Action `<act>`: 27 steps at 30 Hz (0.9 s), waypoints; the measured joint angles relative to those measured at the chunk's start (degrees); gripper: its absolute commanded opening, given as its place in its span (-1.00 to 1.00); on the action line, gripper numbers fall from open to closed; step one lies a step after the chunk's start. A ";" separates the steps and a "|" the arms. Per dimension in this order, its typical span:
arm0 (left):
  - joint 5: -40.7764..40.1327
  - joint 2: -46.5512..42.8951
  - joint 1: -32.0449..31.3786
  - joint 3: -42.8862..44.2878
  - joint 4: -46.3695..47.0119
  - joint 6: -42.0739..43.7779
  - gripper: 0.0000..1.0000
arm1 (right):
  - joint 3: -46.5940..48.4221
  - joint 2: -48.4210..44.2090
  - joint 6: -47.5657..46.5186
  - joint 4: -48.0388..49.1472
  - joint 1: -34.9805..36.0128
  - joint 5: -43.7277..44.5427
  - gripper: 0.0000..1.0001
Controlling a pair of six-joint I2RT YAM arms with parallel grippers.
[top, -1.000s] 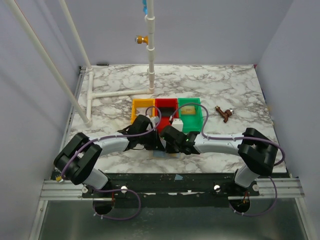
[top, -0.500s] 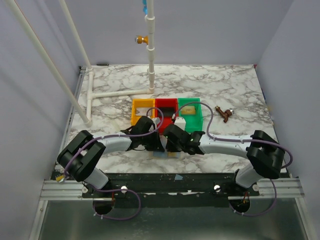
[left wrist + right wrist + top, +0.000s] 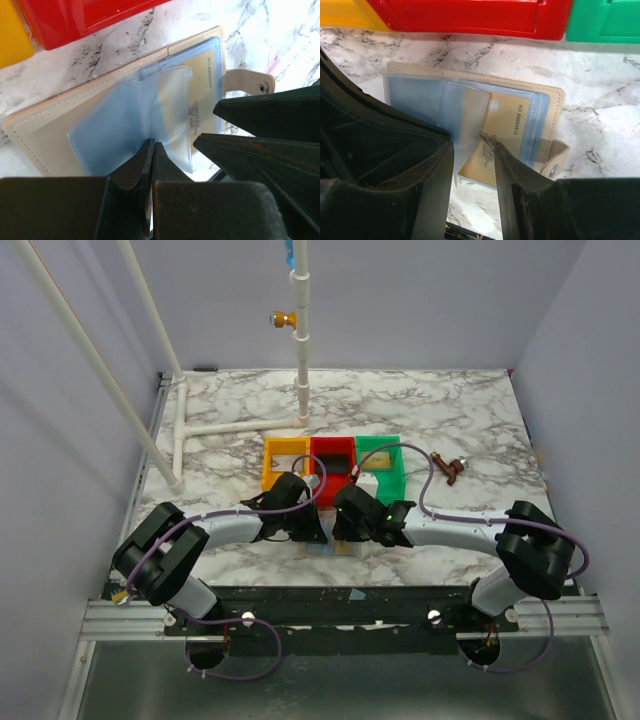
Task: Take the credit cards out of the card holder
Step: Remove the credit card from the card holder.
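Observation:
The card holder [image 3: 60, 125] lies open on the marble, tan-beige with blue-grey clear sleeves and a snap tab [image 3: 250, 82]. It also shows in the right wrist view [image 3: 547, 102]. A tan card [image 3: 507, 127] marked VIP sits partly out of a sleeve. My left gripper [image 3: 152, 146] is shut on the edge of a clear sleeve [image 3: 125, 120]. My right gripper [image 3: 473, 150] is open, its fingers either side of the tan card's near corner. In the top view both grippers, left [image 3: 312, 530] and right [image 3: 345, 535], hide most of the holder. The black and grey cards lie in the red and yellow trays.
Yellow [image 3: 270, 462], red [image 3: 330, 445] and green [image 3: 398, 465] trays stand in a row just beyond the holder. The white block [image 3: 366, 483] by the green tray is part of my right arm. A brown object [image 3: 448, 468] lies to the right. A white pipe frame [image 3: 240, 426] stands at the back left.
My right gripper has moved up a little over the holder and its elbow has swung right. My left gripper has stayed on the holder.

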 measured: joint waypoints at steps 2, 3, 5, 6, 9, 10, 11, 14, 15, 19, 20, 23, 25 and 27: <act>-0.13 -0.15 0.00 0.00 -0.22 0.15 -1.00 | 0.00 0.72 0.07 0.94 0.00 -0.81 -0.16; -0.17 -0.31 0.00 0.00 -0.35 0.17 -1.00 | 0.00 1.14 0.13 1.29 0.00 -1.16 -0.16; -0.24 -0.57 0.00 0.00 -0.70 0.37 -1.00 | 0.00 1.79 0.28 1.92 0.00 -1.81 -0.16; -0.26 -0.66 0.00 0.00 -0.79 0.39 -1.00 | 0.00 2.03 0.39 2.12 0.00 -2.10 -0.16; -0.33 -0.96 0.00 0.00 -1.03 0.57 -1.00 | 0.00 2.56 0.55 2.47 0.00 -2.69 -0.21; -0.35 -1.01 0.00 0.00 -1.11 0.61 -1.00 | 0.00 2.73 0.61 2.64 0.00 -2.84 -0.26; -0.35 -1.11 0.00 0.00 -1.20 0.63 -1.00 | 0.00 2.89 0.68 2.91 0.00 -3.08 -0.28; -0.37 -1.64 0.00 0.00 -1.38 0.79 -1.00 | 0.00 3.39 1.16 3.58 0.00 -3.80 -0.36; -0.37 -1.86 0.00 0.00 -1.38 0.83 -1.00 | 0.00 3.58 1.38 3.69 0.00 -4.00 -0.40; -0.42 -2.32 0.02 0.00 -1.38 1.01 -1.00 | 0.00 4.11 1.62 4.31 0.00 -4.44 -0.51; -0.42 -2.38 0.02 0.00 -1.40 1.03 -1.00 | 0.00 4.17 1.64 4.44 0.00 -4.59 -0.53; -0.59 -3.04 0.02 0.00 -2.21 1.25 -1.00 | 0.00 4.26 1.68 4.72 0.00 -4.81 -0.60; -0.83 -4.11 0.07 0.00 -3.21 1.60 -1.00 | 0.00 4.26 1.70 4.81 0.00 -4.83 -0.64; -1.36 -5.66 0.13 0.00 -4.59 1.97 -1.00 | 0.00 4.26 1.68 4.90 0.00 -4.87 -0.68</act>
